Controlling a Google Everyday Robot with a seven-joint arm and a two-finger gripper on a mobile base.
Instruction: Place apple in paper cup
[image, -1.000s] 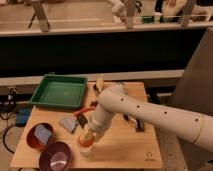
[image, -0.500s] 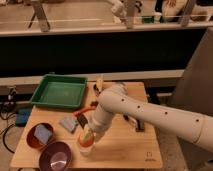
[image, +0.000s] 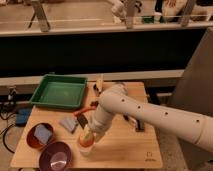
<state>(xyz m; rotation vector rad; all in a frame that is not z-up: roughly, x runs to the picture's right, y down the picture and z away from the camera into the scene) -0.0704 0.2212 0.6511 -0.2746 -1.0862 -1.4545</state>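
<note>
The orange-red apple (image: 85, 141) sits at the mouth of the small pale paper cup (image: 85, 148), which stands on the wooden table (image: 125, 150) near its front edge. My gripper (image: 88, 134) is at the end of the white arm (image: 150, 117), directly over the apple and cup, pointing down. A gripper finger shows in front of the apple.
Two reddish-brown bowls (image: 39, 136) (image: 55, 156) stand at the front left, one holding a bluish item. A green tray (image: 60, 92) lies at the back left. A long thin orange item (image: 86, 110) and a grey packet (image: 69, 123) lie left of the arm. Dark tools (image: 136, 123) lie to the right.
</note>
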